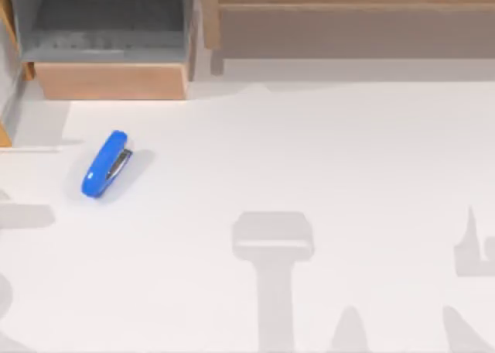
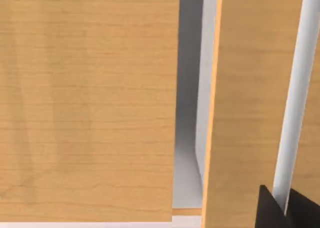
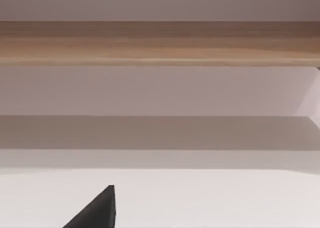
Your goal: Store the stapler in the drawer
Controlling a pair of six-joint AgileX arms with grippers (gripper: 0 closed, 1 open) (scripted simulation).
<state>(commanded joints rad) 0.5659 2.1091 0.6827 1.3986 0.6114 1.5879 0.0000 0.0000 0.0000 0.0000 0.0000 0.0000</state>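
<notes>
The stapler [image 1: 107, 164] is lying on the table [image 1: 309, 175] before the open drawer [image 1: 112, 80] — untouched — either claw's opening I cannot tell.

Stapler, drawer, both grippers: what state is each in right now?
Stapler: lying on the table on its side, closed, at the left, outside the drawer.
Drawer: pulled open, nothing visible inside.
Left gripper: close to the wooden furniture.
Right gripper: above bare table, holding nothing visible.

Bright blue stapler [image 1: 106, 164] on white table [image 1: 309, 175]; drawer [image 1: 110, 80] grey inside, tan-fronted.
</notes>
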